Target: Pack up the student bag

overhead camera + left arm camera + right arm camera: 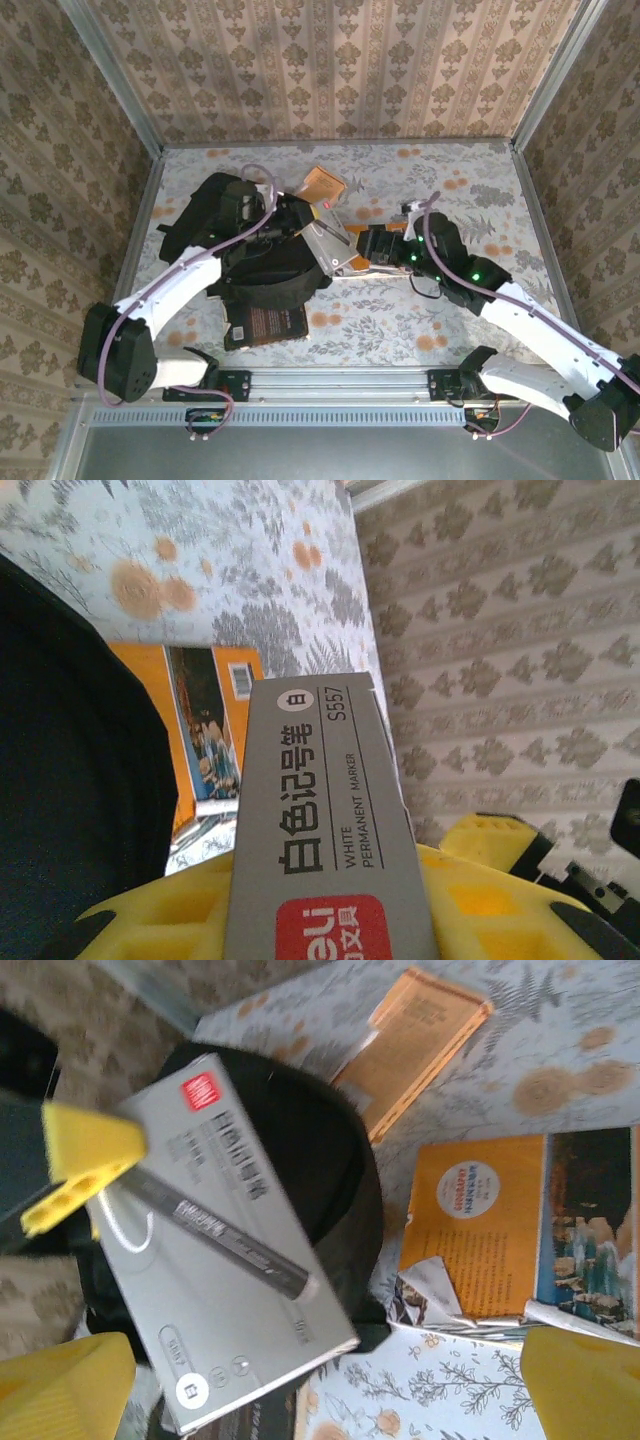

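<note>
1. Position: I find the bag [250, 270] lying flat on the left-centre of the desk [480, 190], beneath the left arm
2. Left gripper [320, 920]: narrowed onto one end of a grey marker box [335, 248], which it holds above the bag's right edge. The other end of the box is unsupported
3. Right gripper [372, 245]: jaws wide and empty, just beside the free end of the box and over an open orange book [480, 1230]
4. Risk: held at one end only, the box may swing or slip when I move it, because the card is smooth
5. Risk: the two grippers are close, so carrying the box rightward could knock it against the right fingers
6. Risk: I cannot see an open mouth on the bag. If I release here, I judge the box would rest on the fabric or slide onto the desk
7. Risk: a dark book [265, 325] lies at the bag's near side, close to the desk's near edge, and dragging the bag could push it off
8. Heading: the bag's long axis runs diagonally, from far left to near centre. I cannot tell which end is its top
</note>
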